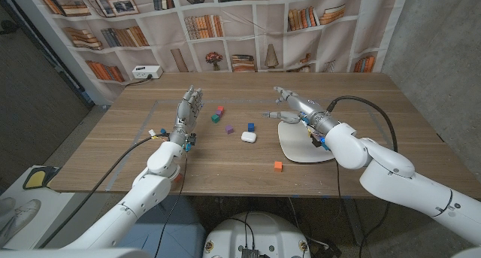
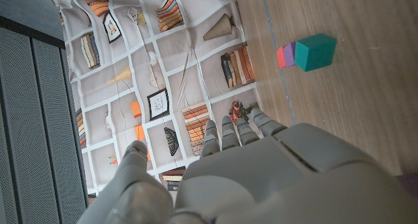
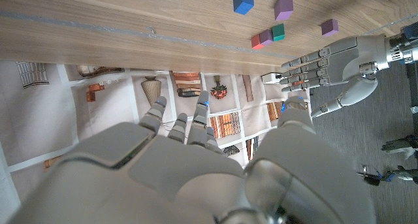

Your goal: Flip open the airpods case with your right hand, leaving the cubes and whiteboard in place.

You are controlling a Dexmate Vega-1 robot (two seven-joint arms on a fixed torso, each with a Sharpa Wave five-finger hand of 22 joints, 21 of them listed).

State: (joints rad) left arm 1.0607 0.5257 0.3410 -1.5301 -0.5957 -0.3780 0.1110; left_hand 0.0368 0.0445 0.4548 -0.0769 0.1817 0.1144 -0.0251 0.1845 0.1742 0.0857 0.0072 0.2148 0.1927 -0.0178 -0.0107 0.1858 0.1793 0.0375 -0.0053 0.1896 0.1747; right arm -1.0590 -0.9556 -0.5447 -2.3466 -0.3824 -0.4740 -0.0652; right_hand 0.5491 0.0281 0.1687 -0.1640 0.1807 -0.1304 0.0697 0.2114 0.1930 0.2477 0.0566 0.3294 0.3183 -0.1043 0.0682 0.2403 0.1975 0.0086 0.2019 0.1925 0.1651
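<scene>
Nearest the head camera, an orange cube sits on the tabletop. Farther back, the closed white airpods case lies just left of the whiteboard. Above the whiteboard's far edge, the right hand has its fingers apart, holding nothing. The left hand stands upright, fingers apart.

Left wrist view: a teal cube touches a purple cube.

Right wrist view: a blue cube lies near the far cubes.

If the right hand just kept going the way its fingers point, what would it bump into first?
Probably nothing on the table: the right hand hovers over the whiteboard, fingers aimed toward the table's far-left side, passing behind the airpods case. Height is hard to judge.
</scene>
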